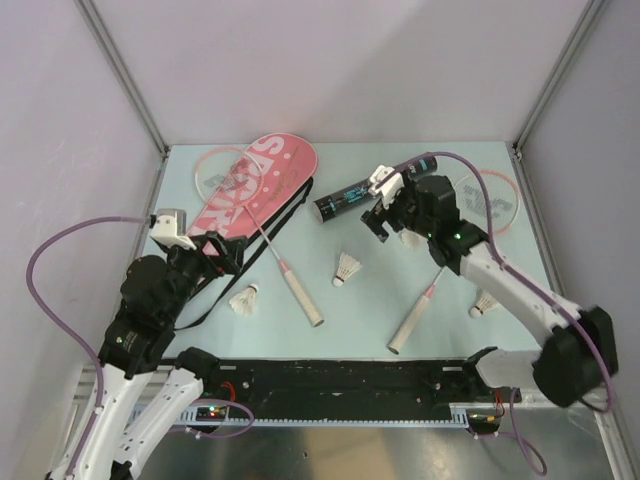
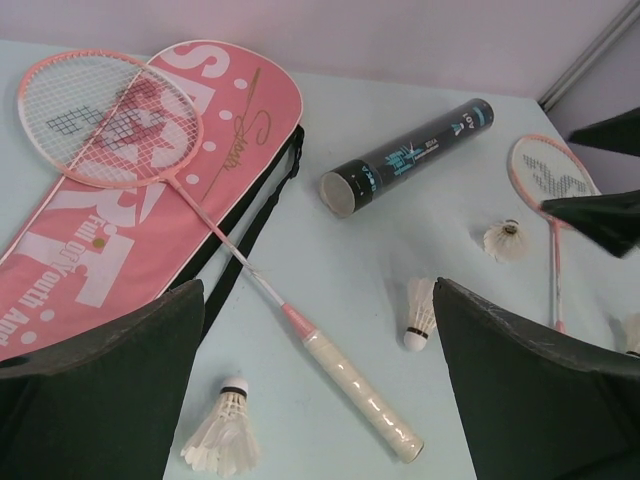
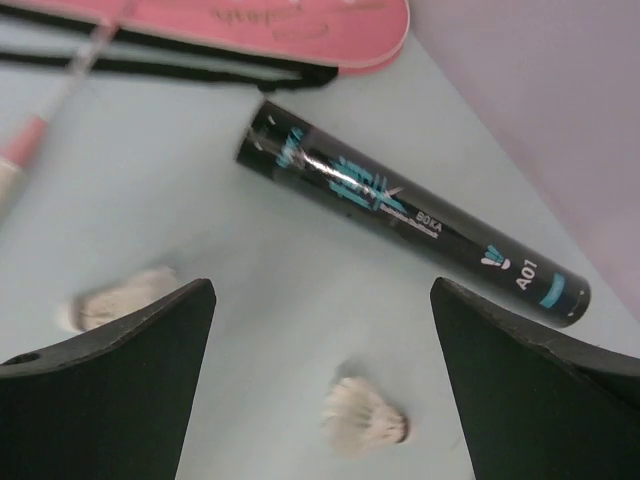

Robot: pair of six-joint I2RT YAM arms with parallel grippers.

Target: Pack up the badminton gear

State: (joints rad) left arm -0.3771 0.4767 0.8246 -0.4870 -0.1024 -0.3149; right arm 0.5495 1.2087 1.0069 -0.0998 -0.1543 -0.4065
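Right fingers (image 3: 110, 390) spread and empty, a shuttlecock (image 3: 365, 415) lying between them, the black tube (image 3: 410, 225) just beyond; left fingers (image 2: 100, 400) spread too. I'd descend straight, pinching its base, not feathers.

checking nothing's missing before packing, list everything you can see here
racket case: one, pink with white lettering and black strap, far left
left racket: one, pink frame, white handle, head lying on the case
right racket: one, pink frame, white handle, right side
shuttlecocks: four, white, scattered across the left, middle and right
shuttlecock tube: one, black with teal print, lying far centre
table: one, pale blue
left gripper: one, black, open, by the case strap
right gripper: one, black, open, by the tube
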